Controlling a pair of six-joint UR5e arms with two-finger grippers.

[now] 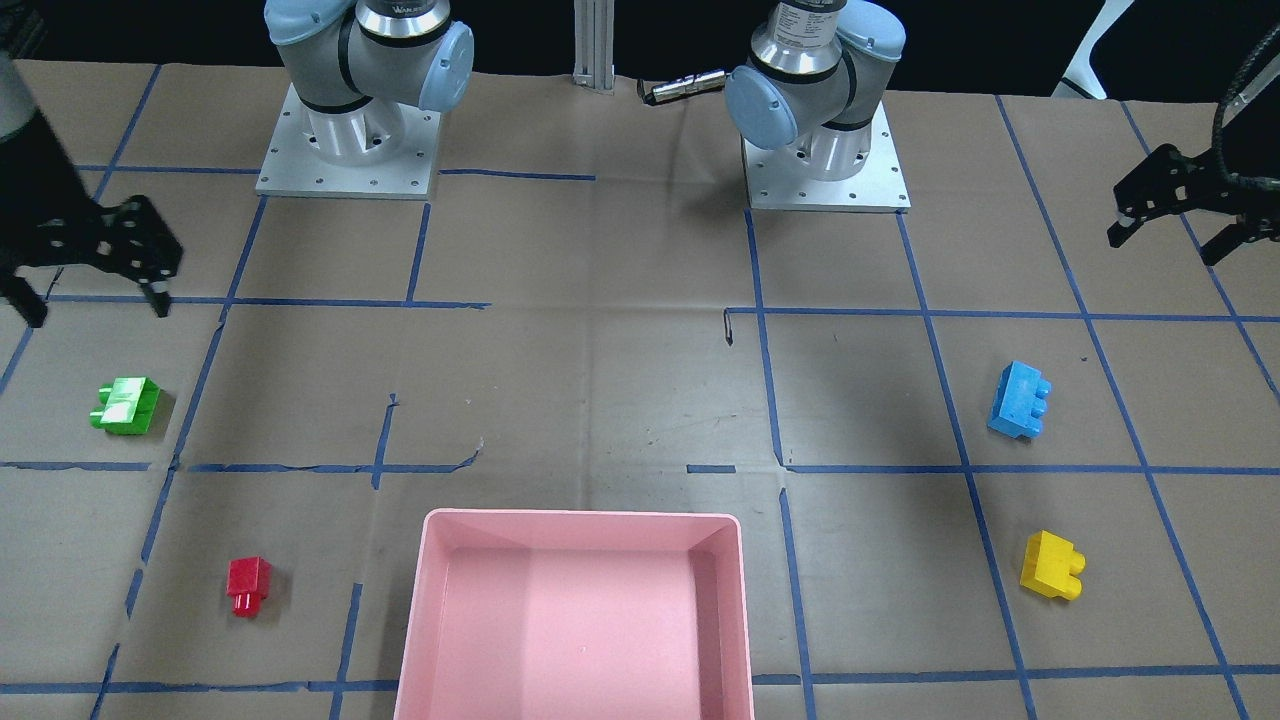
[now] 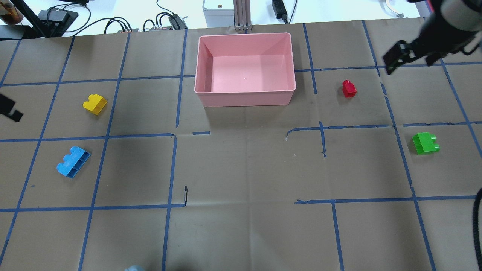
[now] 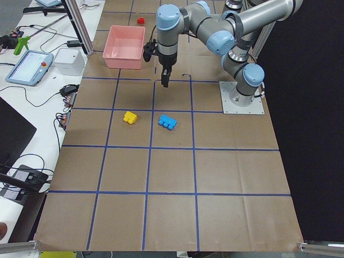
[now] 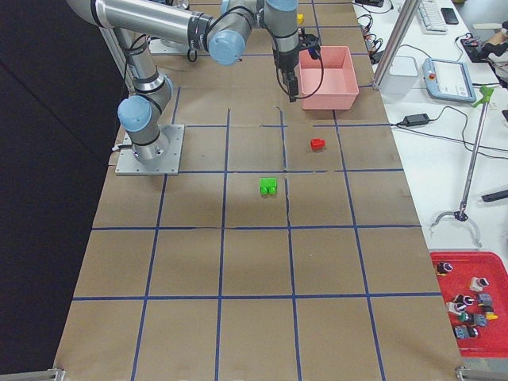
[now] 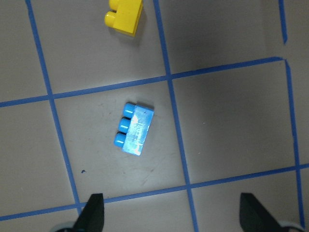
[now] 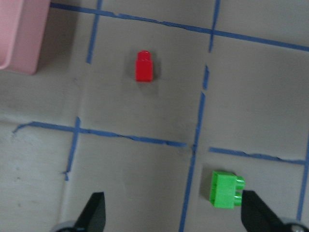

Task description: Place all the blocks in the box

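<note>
All blocks lie on the table outside the empty pink box [image 2: 244,35]. The blue block [image 1: 1018,400] and yellow block [image 1: 1050,565] lie on my left side; both show in the left wrist view, blue [image 5: 134,128] and yellow [image 5: 124,14]. The green block [image 1: 125,405] and red block [image 1: 247,583] lie on my right side; both show in the right wrist view, green [image 6: 227,189] and red [image 6: 144,66]. My left gripper [image 1: 1172,235] is open and empty, high above the blue block. My right gripper [image 1: 95,300] is open and empty, above the green block's area.
The table is brown paper marked with a blue tape grid. The two arm bases [image 1: 348,150] stand at the robot's edge. Cables and devices [image 2: 165,20] lie beyond the box past the table's far edge. The box corner shows in the right wrist view [image 6: 19,34].
</note>
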